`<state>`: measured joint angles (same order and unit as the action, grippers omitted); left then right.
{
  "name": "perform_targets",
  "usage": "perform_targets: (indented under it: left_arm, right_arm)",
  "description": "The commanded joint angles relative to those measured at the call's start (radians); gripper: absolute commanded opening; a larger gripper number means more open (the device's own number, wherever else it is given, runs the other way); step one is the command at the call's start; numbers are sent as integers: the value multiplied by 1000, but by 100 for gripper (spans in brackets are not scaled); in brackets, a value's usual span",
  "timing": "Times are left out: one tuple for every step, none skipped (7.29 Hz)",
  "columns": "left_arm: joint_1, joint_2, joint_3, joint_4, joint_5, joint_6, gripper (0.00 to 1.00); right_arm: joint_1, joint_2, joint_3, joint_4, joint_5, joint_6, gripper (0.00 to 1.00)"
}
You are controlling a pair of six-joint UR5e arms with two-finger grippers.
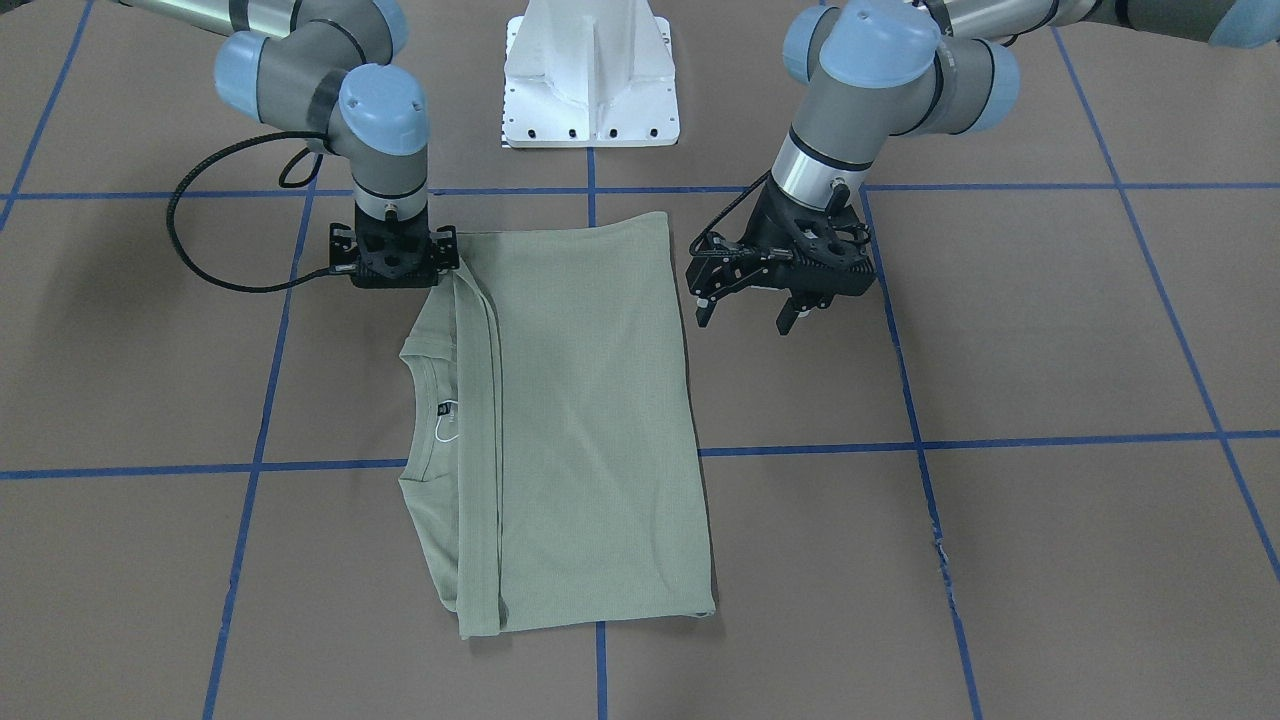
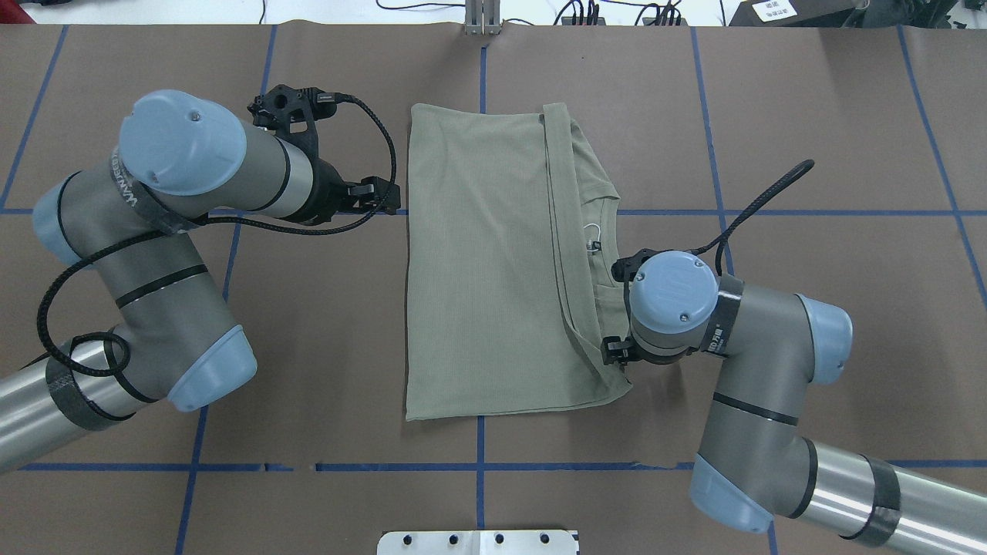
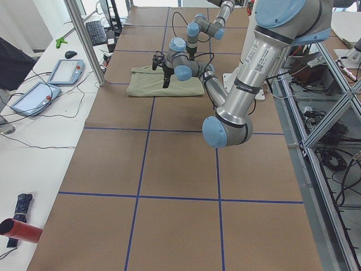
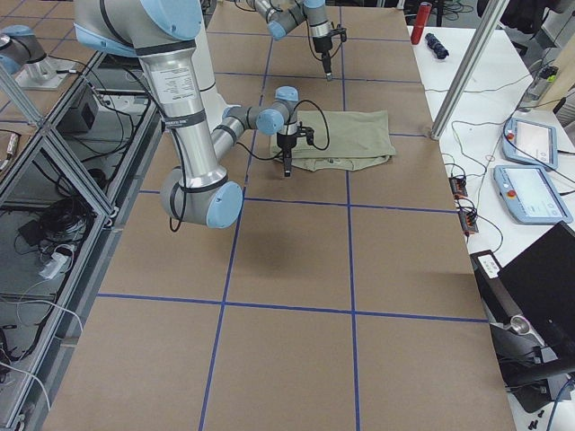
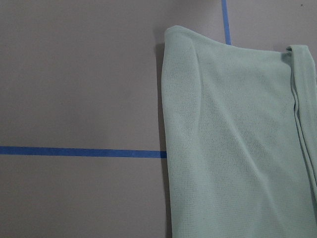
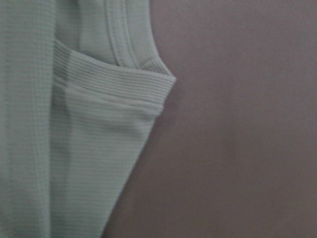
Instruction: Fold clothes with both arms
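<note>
In the front view, the folded shirt [image 1: 590, 400] lies flat on the table [image 1: 1050, 330] at the middle of the frame, collar to the left. The left gripper [image 1: 745, 312] hangs just right of its upper right corner, fingers apart and empty. The right gripper [image 1: 393, 260] points straight down at the upper left corner. Its fingers are hidden, so I cannot tell their state.

From overhead, the right wrist covers the shirt's lower right edge.

The left wrist view shows the shirt's edge filling the right half, and a blue tape line [image 5: 79, 151] runs in from the left.
</note>
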<state>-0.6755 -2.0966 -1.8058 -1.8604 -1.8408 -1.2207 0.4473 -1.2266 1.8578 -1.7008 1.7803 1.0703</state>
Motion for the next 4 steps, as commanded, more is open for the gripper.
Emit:
perform_targets:
  left_arm:
    - [1,-3,-1,0,0,0,100]
    - [1,-3,-1,1,0,0,100]
    - [1,-3,-1,1,0,0,100]
    - [1,0,0,1,0,3,100]
  right_arm:
    - [28,-39,72,-5,2,-26,100]
    - [30,14,61,-3,2,-26,100]
    - [28,91,16,-2,2,-26,100]
    - [24,122,-6,1,5,-26,100]
